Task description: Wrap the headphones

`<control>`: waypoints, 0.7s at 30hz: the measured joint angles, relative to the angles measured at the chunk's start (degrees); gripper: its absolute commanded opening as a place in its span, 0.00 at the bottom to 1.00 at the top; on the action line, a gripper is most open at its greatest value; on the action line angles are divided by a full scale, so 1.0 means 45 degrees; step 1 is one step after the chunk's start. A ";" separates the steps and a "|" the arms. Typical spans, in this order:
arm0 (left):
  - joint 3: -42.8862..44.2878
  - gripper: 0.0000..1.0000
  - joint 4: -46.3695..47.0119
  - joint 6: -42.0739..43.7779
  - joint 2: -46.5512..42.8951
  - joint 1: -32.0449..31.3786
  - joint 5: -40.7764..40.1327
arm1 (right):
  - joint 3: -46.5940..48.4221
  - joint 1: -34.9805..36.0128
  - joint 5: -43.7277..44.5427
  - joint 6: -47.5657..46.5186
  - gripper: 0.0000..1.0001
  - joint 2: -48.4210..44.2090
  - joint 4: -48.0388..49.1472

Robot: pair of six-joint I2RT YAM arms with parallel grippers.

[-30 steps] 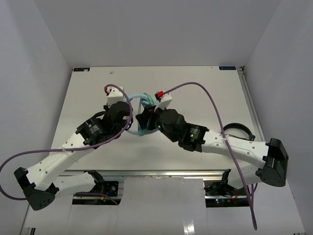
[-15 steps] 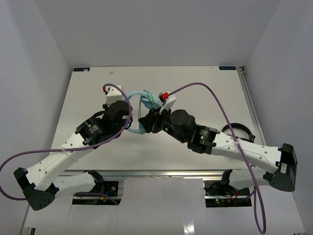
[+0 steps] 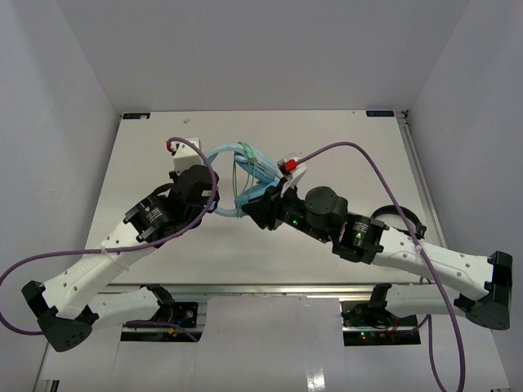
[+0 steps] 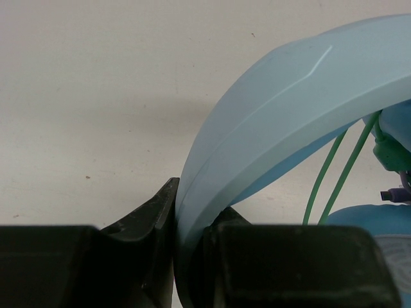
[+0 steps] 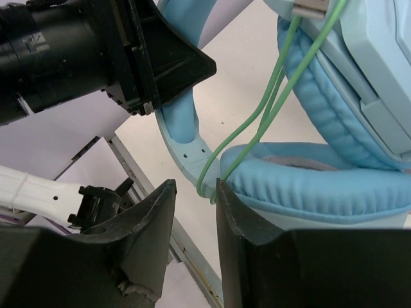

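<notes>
Right now I am working the cable-gathering step of the wrap. My left gripper (image 4: 194,205) is pinching the wide headband (image 4: 276,128) of the headphones (image 3: 245,167), its jaws pressed onto the band from both sides, so that hand is serving as the anchor. The headphones are hanging in the air between my two arms, about midway across the worktop (image 3: 147,155) and a little nearer its far edge than its near one, with the band arching up where I am gripping it. My right gripper (image 5: 196,192) is reaching in from the other side, just below a padded earcup (image 5: 321,186), and its jaws are standing narrowly apart. A hanging loop of the thin green cable (image 4: 325,176) is dropping into that gap, which is looking wider than the strands, so I am judging that nothing is being pinched there yet. How many turns are already wound I cannot tell. The next move is calling for the right jaws to come together on both strands without catching the earcup pad, then for that hand to be leading the cable around the headphones while the left is holding firm. Pulling too hard is risking dragging the band out of my left grip.
</notes>
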 measured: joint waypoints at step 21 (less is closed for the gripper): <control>0.0063 0.00 0.0200 0.0035 -0.0080 0.0045 -0.0045 | 0.1969 0.0000 0.2068 -0.1699 0.43 -0.1274 -0.1871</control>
